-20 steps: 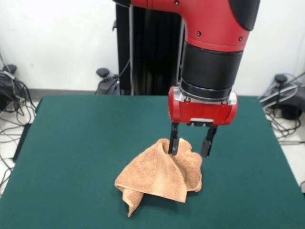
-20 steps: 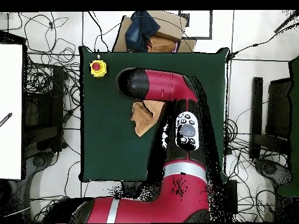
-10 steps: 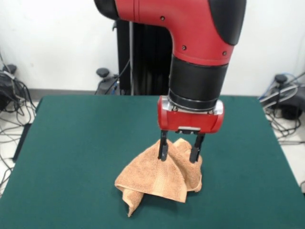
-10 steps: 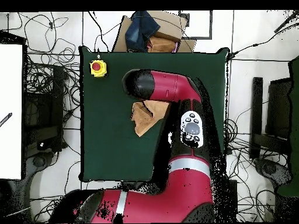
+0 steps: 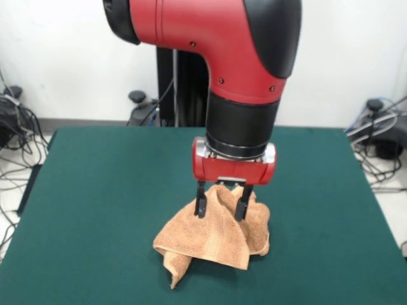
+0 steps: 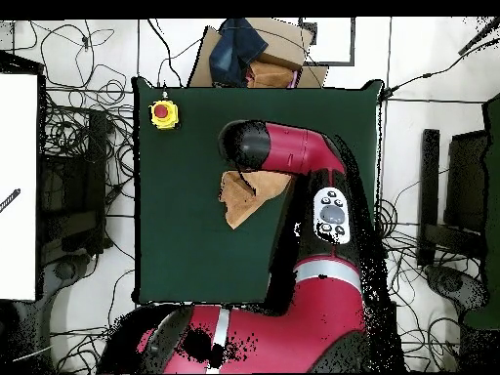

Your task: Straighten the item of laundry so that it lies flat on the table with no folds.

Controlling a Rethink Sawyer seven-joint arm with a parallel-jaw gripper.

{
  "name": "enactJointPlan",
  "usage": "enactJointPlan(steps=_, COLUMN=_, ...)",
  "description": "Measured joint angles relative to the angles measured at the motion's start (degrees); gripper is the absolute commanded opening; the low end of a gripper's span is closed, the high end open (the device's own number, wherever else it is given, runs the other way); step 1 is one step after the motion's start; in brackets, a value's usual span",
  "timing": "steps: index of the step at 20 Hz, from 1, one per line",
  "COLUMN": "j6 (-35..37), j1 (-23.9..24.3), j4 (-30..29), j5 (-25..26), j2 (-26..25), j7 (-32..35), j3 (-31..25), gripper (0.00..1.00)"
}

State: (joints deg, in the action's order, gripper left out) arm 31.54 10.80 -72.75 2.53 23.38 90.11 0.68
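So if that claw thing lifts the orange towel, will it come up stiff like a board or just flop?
Probably flop: the towel already lies crumpled in soft folds, one corner drooping onto the table. It looks light, likely to drape from wherever the open gripper might pinch it. The looped cloth seems unlikely to slip.

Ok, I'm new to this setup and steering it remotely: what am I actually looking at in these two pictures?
The red and black machine is a robot arm ending in a gripper with two dark fingers. One picture is taken from across the table, facing the robot; the other looks straight down, and there the arm hides the gripper. On the green table lies a crumpled orange-tan towel, far from flat. The fingers stand apart, both still well above the towel, so the gripper is open and holds nothing yet. The overhead view also shows a yellow box with a red button at a table corner.
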Motion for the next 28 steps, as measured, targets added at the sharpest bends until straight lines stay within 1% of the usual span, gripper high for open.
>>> enactJointPlan(steps=9, j6=-1.37, j1=-0.56, j4=0.01, j5=0.0, j2=-1.63, j7=0.0, j3=0.23, gripper=1.0)
enactJointPlan(steps=20, j6=-3.84, j1=-4.62, j4=0.06, j5=-0.02, j2=-2.28, j7=0.0, j3=0.67, gripper=1.0)
enactJointPlan(steps=28, j6=-7.32, j1=-3.77, j4=0.08, j5=-0.02, j2=-4.02, j7=0.0, j3=0.68, gripper=1.0)
